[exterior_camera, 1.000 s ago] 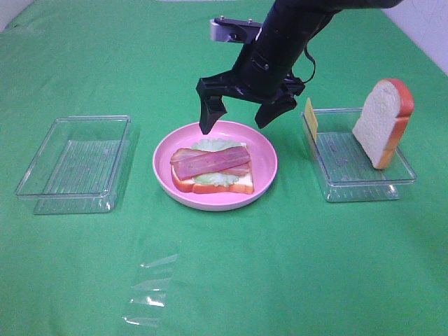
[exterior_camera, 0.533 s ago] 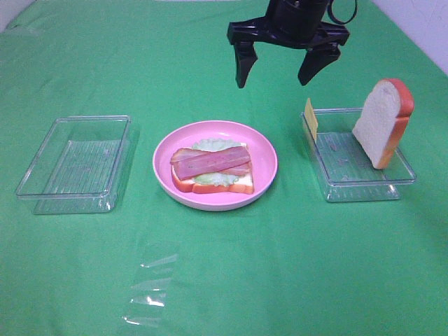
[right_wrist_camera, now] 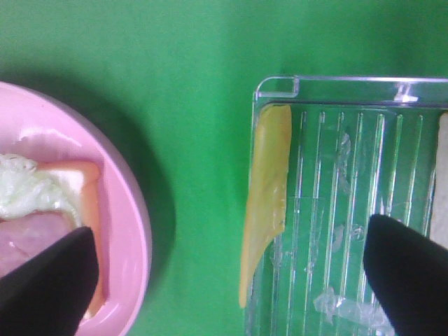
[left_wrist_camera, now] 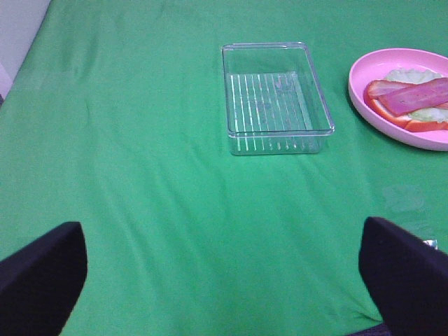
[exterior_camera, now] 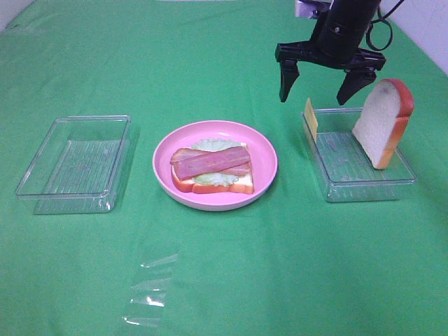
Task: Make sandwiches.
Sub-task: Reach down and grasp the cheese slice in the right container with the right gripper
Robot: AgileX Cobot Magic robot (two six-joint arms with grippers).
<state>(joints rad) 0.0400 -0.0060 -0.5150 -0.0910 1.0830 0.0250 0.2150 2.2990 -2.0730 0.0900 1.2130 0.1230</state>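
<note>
A half-built sandwich [exterior_camera: 212, 170] lies on the round pink plate [exterior_camera: 210, 201]: a bread slice topped with lettuce and crossed bacon strips. In the clear right tray [exterior_camera: 360, 183] a thin yellow cheese slice [exterior_camera: 310, 117] leans on the far-left corner and a bread slice [exterior_camera: 383, 122] stands against the right wall. My right gripper [exterior_camera: 313, 96] hangs open above the tray's left end, over the cheese [right_wrist_camera: 266, 189], with nothing between its fingers. The right wrist view shows the plate [right_wrist_camera: 133, 210] and the sandwich's corner [right_wrist_camera: 78, 183] off to one side. My left gripper [left_wrist_camera: 224, 294] is open and empty, far from the plate [left_wrist_camera: 360, 105].
An empty clear tray [exterior_camera: 77, 164] sits left of the plate, also seen in the left wrist view as the tray [left_wrist_camera: 276, 98]. A crumpled piece of clear film [exterior_camera: 150, 290] lies on the green cloth near the front.
My right gripper moved away from just over the plate and swung right. It now hangs above the left end of the right tray, still open. Nothing else moved.
</note>
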